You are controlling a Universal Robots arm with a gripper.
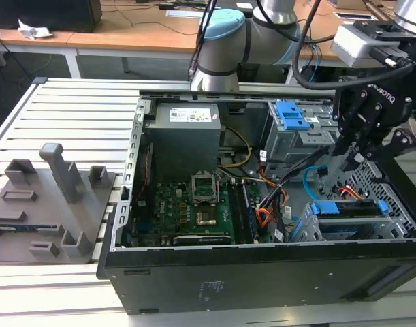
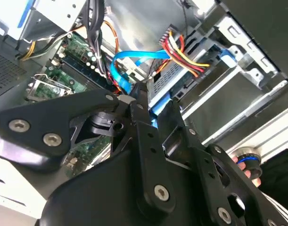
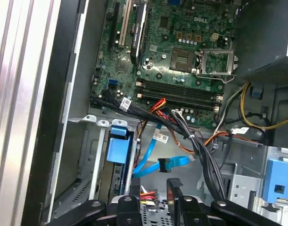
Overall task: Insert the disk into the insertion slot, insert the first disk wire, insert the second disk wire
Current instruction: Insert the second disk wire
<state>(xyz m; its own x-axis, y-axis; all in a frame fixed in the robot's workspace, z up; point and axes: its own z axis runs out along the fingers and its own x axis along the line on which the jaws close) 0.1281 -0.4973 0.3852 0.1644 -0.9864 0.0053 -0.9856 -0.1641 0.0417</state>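
We've got the disk (image 1: 349,208) sitting in the drive cage (image 1: 393,204). The gripper (image 1: 348,160) hangs right above, jaws apart, near the blue cable (image 3: 148,160).

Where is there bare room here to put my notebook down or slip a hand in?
Bare table slats lie beyond the grey fixture plate, up to the computer case, and in front of the plate at the near edge. Inside the case it is crowded: cables, the motherboard and the gripper near the disk leave little room.
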